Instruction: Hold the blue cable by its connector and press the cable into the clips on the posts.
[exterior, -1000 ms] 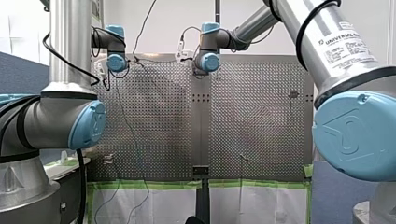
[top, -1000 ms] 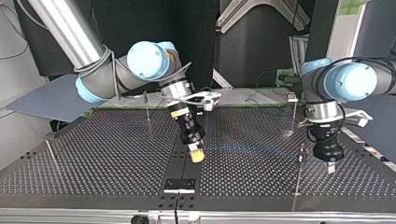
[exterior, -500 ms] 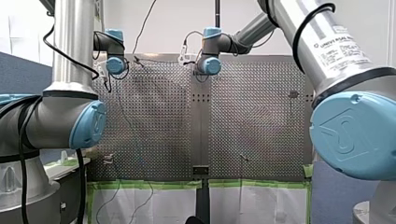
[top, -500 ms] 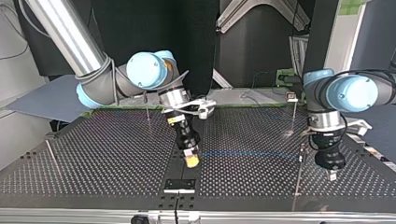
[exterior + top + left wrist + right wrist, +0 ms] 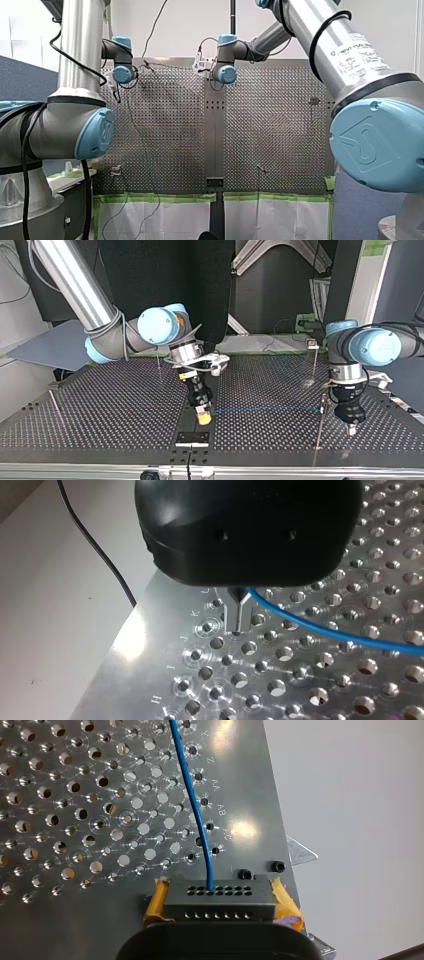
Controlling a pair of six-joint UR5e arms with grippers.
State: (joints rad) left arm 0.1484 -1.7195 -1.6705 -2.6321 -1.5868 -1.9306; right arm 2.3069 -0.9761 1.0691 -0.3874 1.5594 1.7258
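Perforated table (image 5: 100, 405) spans the top view, dark there and bright metal in both wrist views. My right arm (image 5: 150, 327) comes in at the top view's left and reaches to the table's middle. My left arm (image 5: 372, 345) comes in at that view's right, its wrist pointing straight down. We note the right gripper (image 5: 202, 417) tilted down close to the table. In the right wrist view its yellow pads (image 5: 155, 902) are clamped on either side of the dark grey connector (image 5: 220, 907). The left gripper (image 5: 239, 612) hangs just above the holes near the table's edge, its metal fingers pressed together beside the blue cable (image 5: 325, 630). We see that cable leave the connector's holed face and run low over the table to my left gripper. A thin post (image 5: 318, 435) stands just beside that gripper, the cable passing it; a clip on it is too small to make out.
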